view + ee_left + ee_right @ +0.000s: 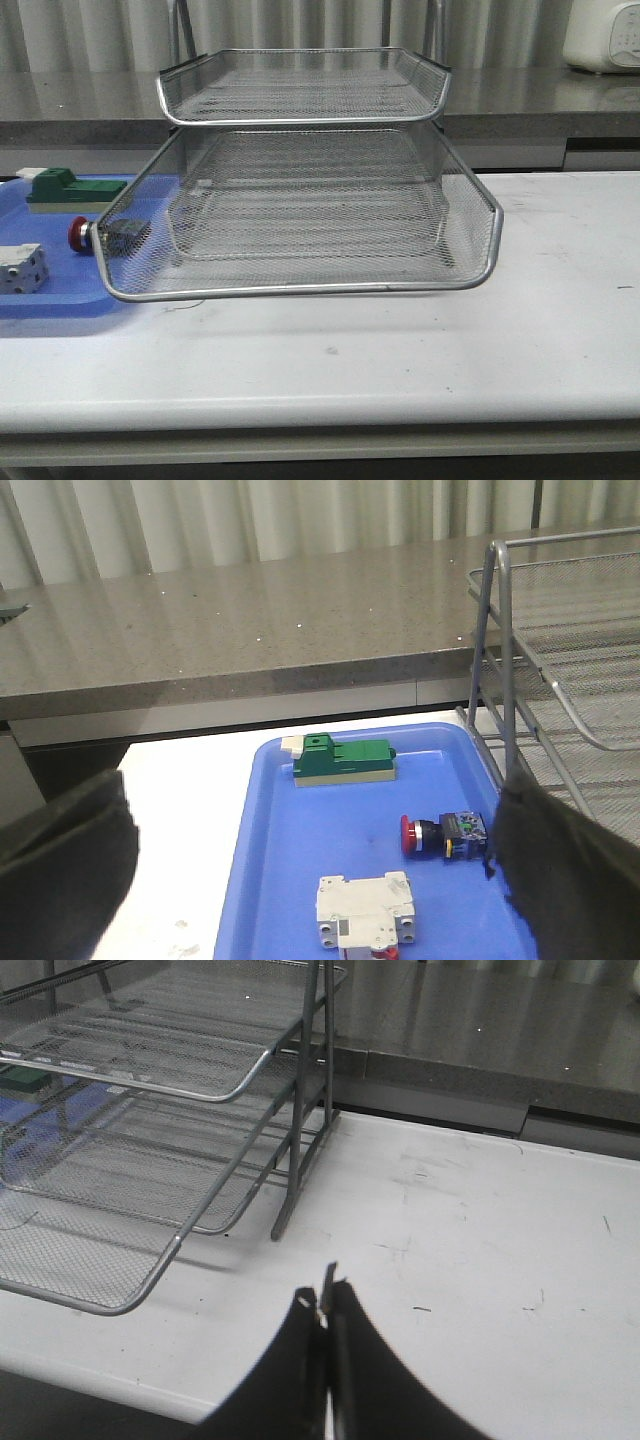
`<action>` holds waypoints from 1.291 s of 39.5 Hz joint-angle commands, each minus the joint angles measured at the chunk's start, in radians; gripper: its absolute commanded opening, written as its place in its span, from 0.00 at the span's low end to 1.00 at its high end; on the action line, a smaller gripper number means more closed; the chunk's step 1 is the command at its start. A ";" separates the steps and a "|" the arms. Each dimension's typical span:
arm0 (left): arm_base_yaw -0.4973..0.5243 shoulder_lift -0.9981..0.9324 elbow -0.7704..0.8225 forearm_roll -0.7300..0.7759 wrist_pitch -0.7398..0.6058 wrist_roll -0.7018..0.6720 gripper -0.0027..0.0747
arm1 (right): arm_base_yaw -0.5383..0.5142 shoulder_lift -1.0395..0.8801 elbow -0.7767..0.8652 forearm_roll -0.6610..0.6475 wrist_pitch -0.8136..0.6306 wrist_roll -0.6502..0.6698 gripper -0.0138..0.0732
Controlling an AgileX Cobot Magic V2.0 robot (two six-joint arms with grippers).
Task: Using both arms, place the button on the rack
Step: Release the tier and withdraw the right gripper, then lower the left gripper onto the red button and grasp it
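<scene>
While the button (pixel 443 835) lies on its side in the blue tray (pixel 270 880) beside the rack (pixel 300 200), the left fingers (pixel 300 880) spread wide above it, ready to grasp; the right fingers (pixel 327 1310) are closed, empty.

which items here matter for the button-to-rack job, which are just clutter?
Job items:
- button, red head, lying on its side on the blue tray
- rack, wire mesh, tiers empty
- left gripper, open, above the tray
- right gripper, shut, empty, over bare table

Lying about:
- green block, on the tray
- white breaker-like part, on the tray
- blue tray itself
</scene>
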 commanded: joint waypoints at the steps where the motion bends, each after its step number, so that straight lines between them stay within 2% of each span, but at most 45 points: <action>1: -0.001 0.063 -0.074 0.006 -0.065 -0.009 0.91 | -0.001 0.012 -0.023 0.005 -0.083 0.000 0.03; 13: -0.001 0.454 -0.298 0.006 -0.035 -0.009 0.91 | -0.001 0.012 -0.023 0.005 -0.083 0.000 0.03; 20: -0.001 0.684 -0.486 0.006 0.138 -0.004 0.91 | -0.001 0.012 -0.023 0.005 -0.083 0.000 0.03; 27: -0.001 0.913 -0.684 0.006 0.338 0.105 0.91 | -0.001 0.012 -0.023 0.005 -0.083 0.000 0.03; 33: -0.001 1.063 -0.818 0.006 0.422 0.201 0.91 | -0.001 0.012 -0.023 0.005 -0.083 0.000 0.03; 40: -0.001 1.220 -0.969 -0.029 0.537 0.378 0.91 | -0.001 0.012 -0.023 0.005 -0.083 0.000 0.03; 45: -0.001 1.334 -1.096 -0.098 0.675 0.515 0.91 | -0.001 0.012 -0.023 0.005 -0.083 0.000 0.03; 51: -0.009 1.466 -1.245 -0.135 0.818 0.562 0.91 | -0.001 0.012 -0.023 0.005 -0.083 0.000 0.03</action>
